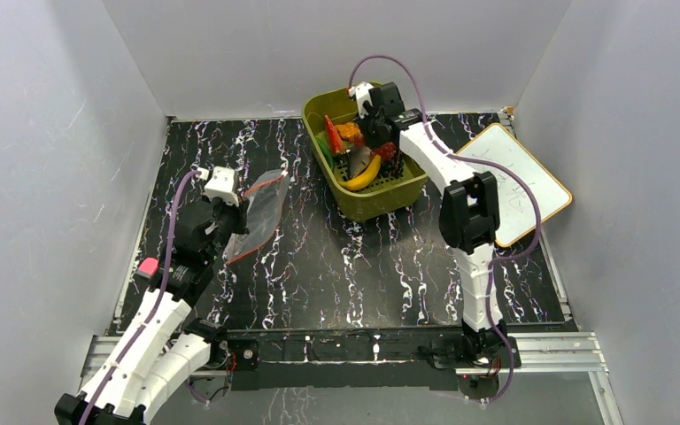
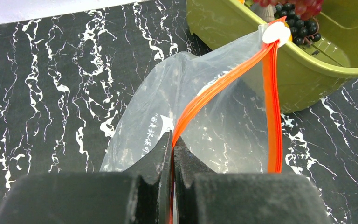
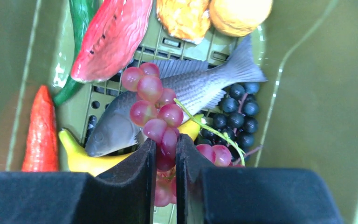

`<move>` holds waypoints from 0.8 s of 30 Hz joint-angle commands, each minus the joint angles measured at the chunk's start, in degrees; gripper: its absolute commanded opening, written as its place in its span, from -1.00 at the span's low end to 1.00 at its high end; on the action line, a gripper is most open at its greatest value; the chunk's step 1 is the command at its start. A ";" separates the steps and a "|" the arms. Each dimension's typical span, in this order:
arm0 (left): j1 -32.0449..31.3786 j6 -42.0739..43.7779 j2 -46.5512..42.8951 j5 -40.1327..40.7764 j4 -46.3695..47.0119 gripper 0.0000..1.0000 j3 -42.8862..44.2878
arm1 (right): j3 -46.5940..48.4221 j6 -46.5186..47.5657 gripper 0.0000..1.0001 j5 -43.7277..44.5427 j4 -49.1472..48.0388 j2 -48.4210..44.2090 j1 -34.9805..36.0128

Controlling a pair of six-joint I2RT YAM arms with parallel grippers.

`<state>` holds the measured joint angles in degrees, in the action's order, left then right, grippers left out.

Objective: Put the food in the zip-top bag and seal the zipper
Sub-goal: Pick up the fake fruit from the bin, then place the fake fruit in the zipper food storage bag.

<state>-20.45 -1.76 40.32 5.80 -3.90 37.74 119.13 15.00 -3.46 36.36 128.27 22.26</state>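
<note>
The left tool (image 2: 172, 137) pinches one of the clear bag's (image 2: 228, 135) red-orange zipper strips (image 2: 214, 91), which runs toward the olive basket (image 2: 261, 60); the right tool (image 3: 165, 142) clamps pink grapes (image 3: 149, 88).

I count one olive-green slotted plastic basket (image 1: 381, 202), one clear crinkly zip-top bag (image 2: 135, 126) with two red-orange zipper strips (image 2: 223, 84), and one white wood-edged board (image 1: 518, 181). The basket holds two bunches, a pink-red grape bunch (image 3: 151, 105) and a blue-black grape bunch (image 3: 240, 116). It also holds one each of grey toy fish (image 3: 186, 93), yellow banana (image 3: 81, 156), watermelon slice (image 3: 112, 37), red chili (image 3: 42, 130), green chili (image 3: 81, 18), round orange (image 3: 240, 14) and golden crinkly lump (image 3: 184, 18).
</note>
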 commanded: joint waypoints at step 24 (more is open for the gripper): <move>0.31 -2.47 13.11 5.55 15.51 -1.00 7.44 | -14.72 -32.10 -1.00 -10.87 2.82 -38.50 1.95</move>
<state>-20.40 -4.40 52.75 10.61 6.11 43.51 107.53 -11.70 -8.05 42.00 96.99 22.92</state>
